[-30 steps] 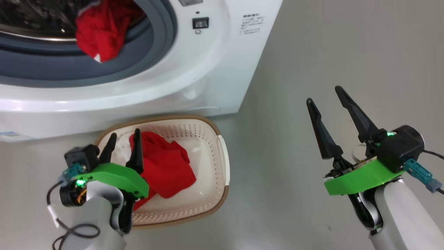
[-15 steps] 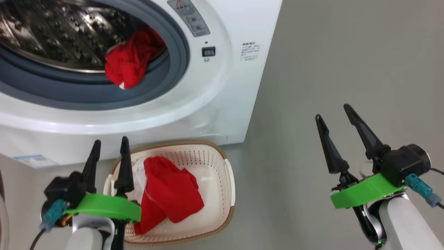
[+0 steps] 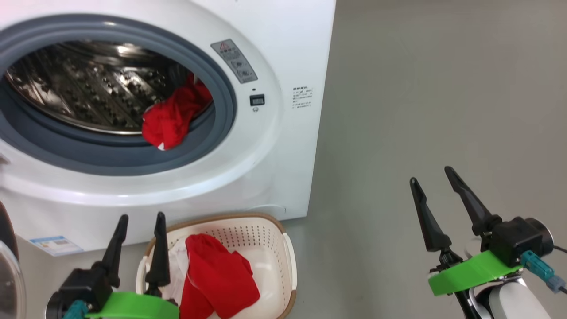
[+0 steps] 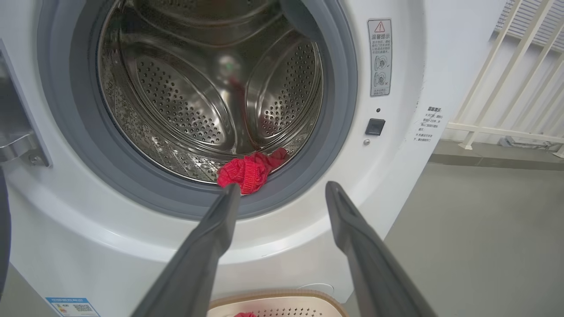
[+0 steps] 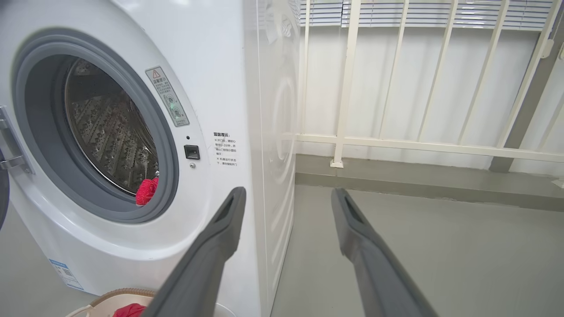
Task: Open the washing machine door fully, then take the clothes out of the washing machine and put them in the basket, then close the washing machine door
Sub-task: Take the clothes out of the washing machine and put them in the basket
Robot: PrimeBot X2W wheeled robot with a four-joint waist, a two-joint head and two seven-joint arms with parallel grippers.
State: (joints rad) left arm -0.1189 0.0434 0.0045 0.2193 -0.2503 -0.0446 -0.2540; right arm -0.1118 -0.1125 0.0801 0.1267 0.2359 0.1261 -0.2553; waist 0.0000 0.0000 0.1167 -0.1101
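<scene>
The washing machine (image 3: 274, 168) stands with its drum open. The washing machine door (image 3: 6, 270) shows as a black rim and clear glass at the far left edge. Red clothes (image 3: 175, 117) hang over the drum's lower right lip, also seen as clothes (image 4: 249, 169) just beyond my left fingertips. More red clothes (image 3: 221, 277) lie in the basket (image 3: 289, 252) on the floor before the machine. My left gripper (image 3: 141, 217) is open and empty at the basket's left end, pointing at the drum. My right gripper (image 3: 432, 175) is open and empty over bare floor to the right.
Grey floor (image 3: 421, 88) stretches right of the machine. A white railing (image 5: 396, 145) runs along the wall behind it. A small blue sticker (image 3: 55, 244) sits low on the machine's front.
The head camera has tilted up, bringing more of the drum into view. My left gripper has shifted from over the red clothes in the basket to the basket's left end. Both grippers stay open.
</scene>
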